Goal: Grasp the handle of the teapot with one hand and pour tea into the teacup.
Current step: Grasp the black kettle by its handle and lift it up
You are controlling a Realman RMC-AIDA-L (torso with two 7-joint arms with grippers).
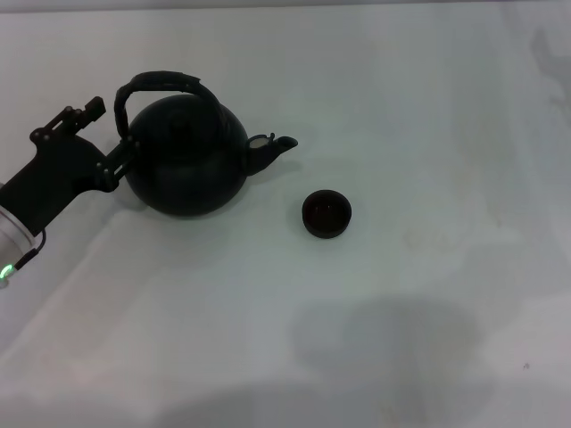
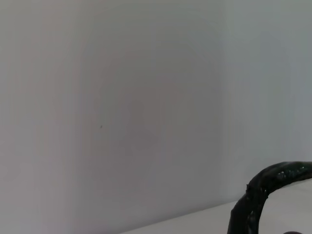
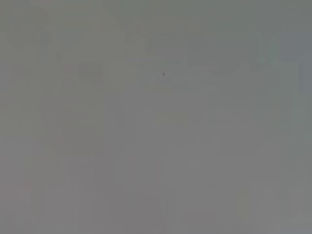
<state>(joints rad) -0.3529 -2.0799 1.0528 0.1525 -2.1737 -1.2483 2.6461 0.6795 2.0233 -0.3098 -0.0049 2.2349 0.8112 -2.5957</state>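
The matte-black teapot (image 1: 187, 160) stands on the white table at the left, its short spout (image 1: 275, 147) pointing right toward the teacup (image 1: 326, 214). That small dark round cup sits a short way right of and slightly nearer than the spout. The arched handle (image 1: 161, 82) rises over the pot's top. My left gripper (image 1: 120, 159) reaches in from the left edge and is against the pot's left side, by the handle's lower left end. The left wrist view catches only a curved piece of the handle (image 2: 265, 192). My right arm is out of view.
The white table (image 1: 419, 107) stretches around the pot and cup, with a soft dark shadow (image 1: 393, 348) on its near middle part. The right wrist view holds only plain grey surface.
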